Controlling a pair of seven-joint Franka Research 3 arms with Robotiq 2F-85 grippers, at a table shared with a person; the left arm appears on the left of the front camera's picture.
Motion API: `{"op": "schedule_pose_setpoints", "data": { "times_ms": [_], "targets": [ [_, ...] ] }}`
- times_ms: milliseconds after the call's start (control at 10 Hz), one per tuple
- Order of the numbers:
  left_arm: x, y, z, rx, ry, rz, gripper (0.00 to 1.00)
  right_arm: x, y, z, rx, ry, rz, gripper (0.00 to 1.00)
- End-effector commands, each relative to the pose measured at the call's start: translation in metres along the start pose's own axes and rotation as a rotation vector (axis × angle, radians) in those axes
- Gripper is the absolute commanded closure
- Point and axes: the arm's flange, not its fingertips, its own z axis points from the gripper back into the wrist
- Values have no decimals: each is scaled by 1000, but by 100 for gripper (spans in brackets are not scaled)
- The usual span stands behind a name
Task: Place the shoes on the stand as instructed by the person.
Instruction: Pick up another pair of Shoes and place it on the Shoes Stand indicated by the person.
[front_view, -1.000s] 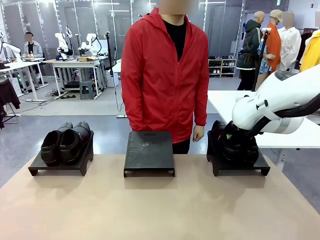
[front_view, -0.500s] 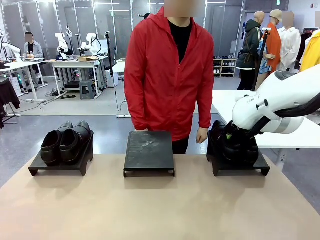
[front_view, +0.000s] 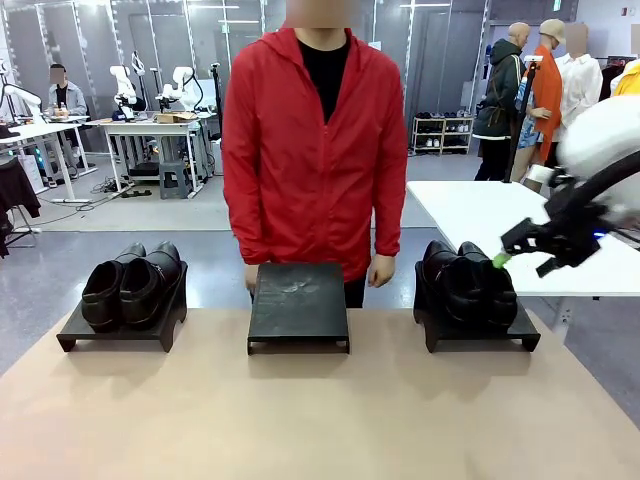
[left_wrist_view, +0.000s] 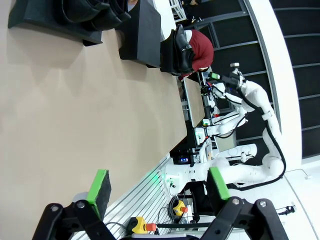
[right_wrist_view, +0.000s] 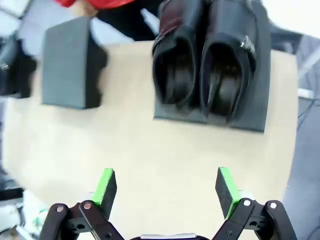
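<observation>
Right gripper (front_view: 524, 245), front view: raised beside the right stand (front_view: 478, 334), which bears one pair of shoes (front_view: 468, 285); left stand (front_view: 122, 326) bears another, middle stand (front_view: 298, 303) bare before the person (front_view: 314, 150). Right wrist view: fingers (right_wrist_view: 106, 186) spread, empty; likely between placements. Left wrist view: left gripper (left_wrist_view: 157, 189) spread, idle; next move awaits instruction

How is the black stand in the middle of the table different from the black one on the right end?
The flat black middle stand carries nothing on its scuffed top, while the black right-hand stand holds a pair of shiny black leather shoes. The middle stand sits directly before the person in the red jacket; the right-hand stand sits nearest the open right gripper. Both are low, dark platforms on the tan table.
</observation>
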Motion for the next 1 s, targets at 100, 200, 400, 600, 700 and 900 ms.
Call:
{"op": "schedule_pose_setpoints", "data": {
  "times_ms": [100,200,400,600,700,900],
  "targets": [
    [-3,-1,0,-13,1,-23,3,-50,-79,44,300,135,-70,0],
    [-3,-1,0,-13,1,-23,3,-68,-105,54,373,167,-105,0],
    [-3,-1,0,-13,1,-23,3,-117,-159,59,568,162,-158,0],
    [-3,-1,0,-13,1,-23,3,-155,-187,50,679,118,-179,0],
    [-3,-1,0,-13,1,-23,3,-163,-195,39,711,112,-215,0],
    [-3,-1,0,-13,1,-23,3,-174,-189,48,660,131,-215,0]
  ]
}}
